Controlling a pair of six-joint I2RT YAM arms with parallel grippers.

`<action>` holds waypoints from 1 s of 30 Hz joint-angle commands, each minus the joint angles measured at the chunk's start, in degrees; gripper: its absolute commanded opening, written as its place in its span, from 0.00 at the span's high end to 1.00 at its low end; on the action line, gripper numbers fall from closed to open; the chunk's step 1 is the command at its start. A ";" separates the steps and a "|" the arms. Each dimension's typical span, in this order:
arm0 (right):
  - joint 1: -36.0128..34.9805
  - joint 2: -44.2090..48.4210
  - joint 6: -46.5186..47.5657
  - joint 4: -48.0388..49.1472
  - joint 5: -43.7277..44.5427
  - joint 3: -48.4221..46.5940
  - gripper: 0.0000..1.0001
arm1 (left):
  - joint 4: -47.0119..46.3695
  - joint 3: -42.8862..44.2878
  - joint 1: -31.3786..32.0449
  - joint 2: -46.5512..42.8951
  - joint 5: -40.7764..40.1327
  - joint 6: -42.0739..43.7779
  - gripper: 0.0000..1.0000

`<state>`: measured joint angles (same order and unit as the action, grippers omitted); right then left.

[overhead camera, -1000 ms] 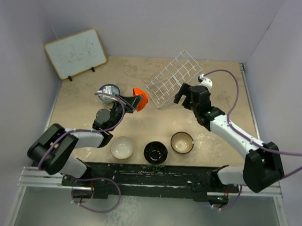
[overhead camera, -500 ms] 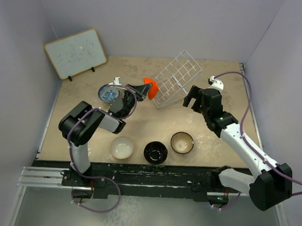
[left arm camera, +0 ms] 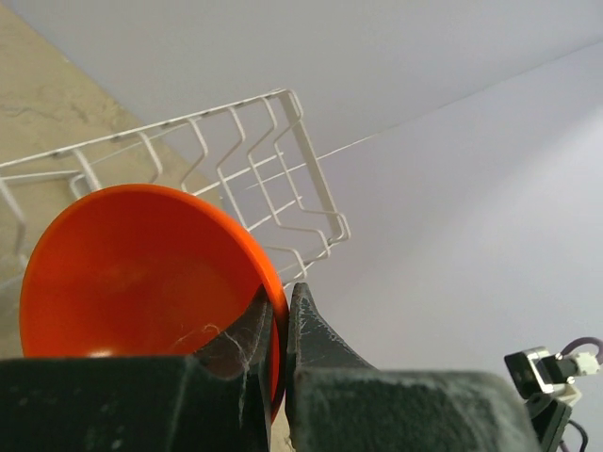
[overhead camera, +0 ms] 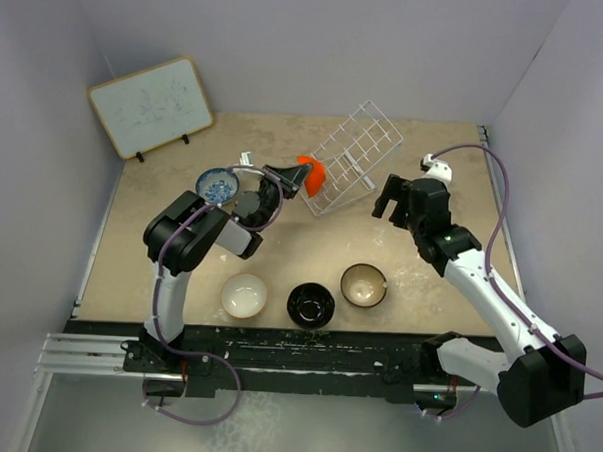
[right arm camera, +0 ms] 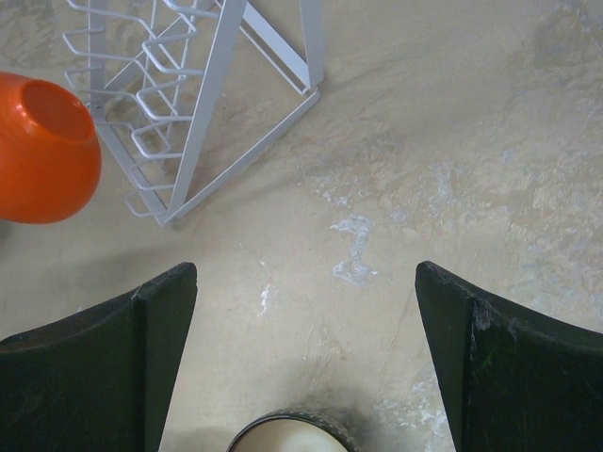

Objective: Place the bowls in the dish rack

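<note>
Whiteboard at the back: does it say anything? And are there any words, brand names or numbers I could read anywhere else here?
whiteboard: only faint pen marks, too small and blurred to read.
blue-patterned bowl: a speckled pattern, no lettering that can be made out.
orange bowl and dish rack: plain, no words, brands or numbers.
Nothing legible shows in any view.
</note>
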<state>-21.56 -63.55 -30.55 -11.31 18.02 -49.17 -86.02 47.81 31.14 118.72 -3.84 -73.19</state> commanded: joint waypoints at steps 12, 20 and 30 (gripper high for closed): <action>1.26 2.13 2.27 -0.85 -1.09 -1.63 0.00 | -8.64 9.42 -0.21 8.67 0.98 -9.29 1.00; 1.35 1.92 2.29 -0.39 -2.30 -1.71 0.00 | -8.70 11.64 -0.20 11.35 1.30 -12.15 1.00; 1.35 1.91 2.99 -0.31 -3.70 -2.00 0.00 | -8.73 12.67 -0.20 15.61 -0.13 -20.52 1.00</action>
<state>-20.49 -62.87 -28.75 -12.99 15.25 -49.17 -86.96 58.67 30.81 131.37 -3.53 -88.23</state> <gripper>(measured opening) 0.998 0.044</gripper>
